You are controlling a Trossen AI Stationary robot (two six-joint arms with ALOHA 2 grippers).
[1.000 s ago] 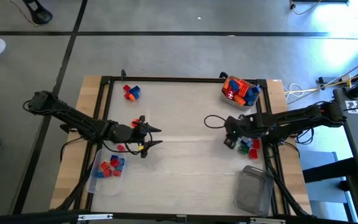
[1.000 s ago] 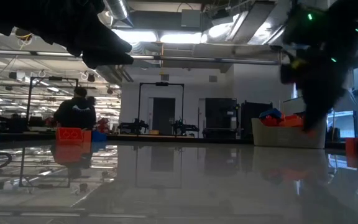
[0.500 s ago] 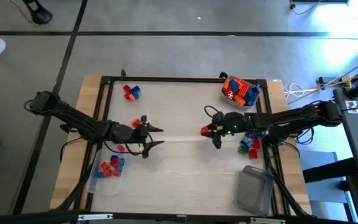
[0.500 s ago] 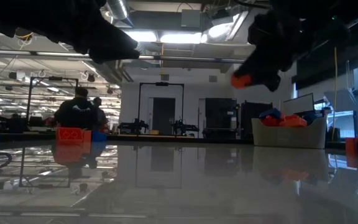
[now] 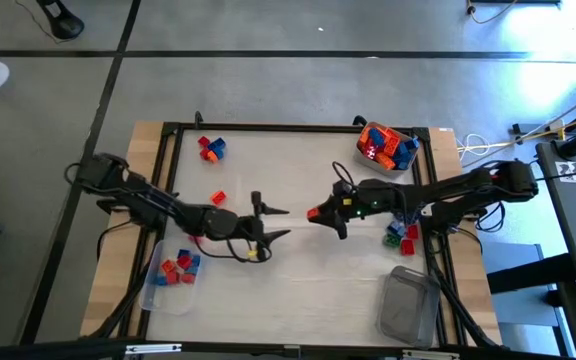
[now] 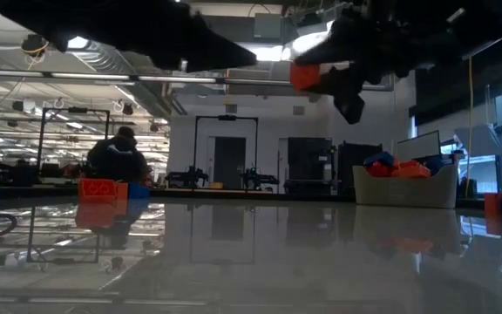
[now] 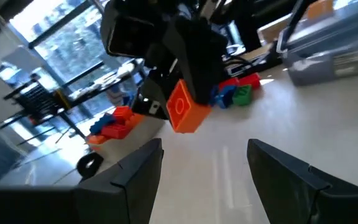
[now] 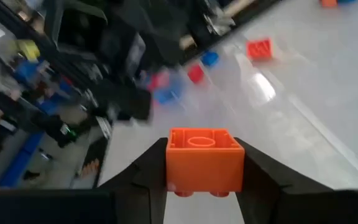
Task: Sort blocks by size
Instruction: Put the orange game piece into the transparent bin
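Both arms moved centreward; right tool (image 5: 315, 214) clenches orange block (image 8: 204, 159), left tool (image 5: 280, 222) released; studs visible only from wrist.

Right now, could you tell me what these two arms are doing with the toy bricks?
The right gripper holds a small orange brick in the air over the middle of the table. The left gripper faces it with open fingers, close by and empty. More bricks sit in the tub at the far right corner, in the tub at the near left, and loose on the table.
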